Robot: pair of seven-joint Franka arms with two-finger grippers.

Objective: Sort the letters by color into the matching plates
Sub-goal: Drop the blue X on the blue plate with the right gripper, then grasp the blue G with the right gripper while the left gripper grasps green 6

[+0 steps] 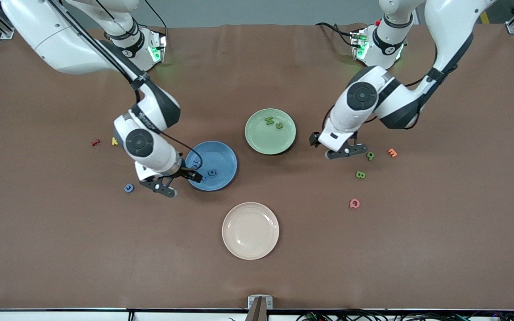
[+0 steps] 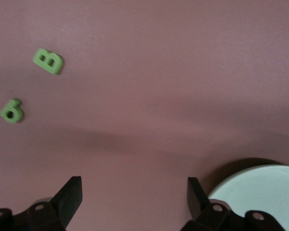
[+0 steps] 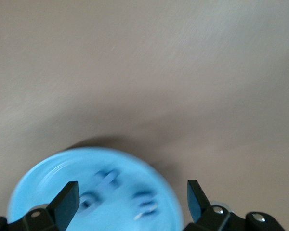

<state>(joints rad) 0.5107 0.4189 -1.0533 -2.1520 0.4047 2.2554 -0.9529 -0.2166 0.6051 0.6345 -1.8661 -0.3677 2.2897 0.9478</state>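
Observation:
The blue plate (image 1: 221, 154) (image 3: 43, 183) holds three blue letters (image 3: 106, 178), and all of them (image 1: 212, 172) show at least partly in the front view. My right gripper (image 1: 181, 183) (image 3: 132, 199) hangs open over the plate's edge toward the right arm's end, with nothing between its fingers. Another blue letter (image 1: 129, 187) lies on the table beside that gripper. The green plate (image 1: 266, 140) (image 2: 265, 192) holds two green letters (image 1: 269, 120). My left gripper (image 1: 335, 146) (image 2: 135, 197) is open and empty over bare table beside the green plate. Close by lie a green B (image 1: 360, 174) (image 2: 48, 61) and a green 9 (image 1: 370, 155) (image 2: 12, 111).
A cream plate (image 1: 250, 230) sits nearer the front camera than the other two. A red letter (image 1: 95, 142) and a yellow one (image 1: 114, 141) lie toward the right arm's end. An orange letter (image 1: 392, 152) and a pink one (image 1: 354, 203) lie toward the left arm's end.

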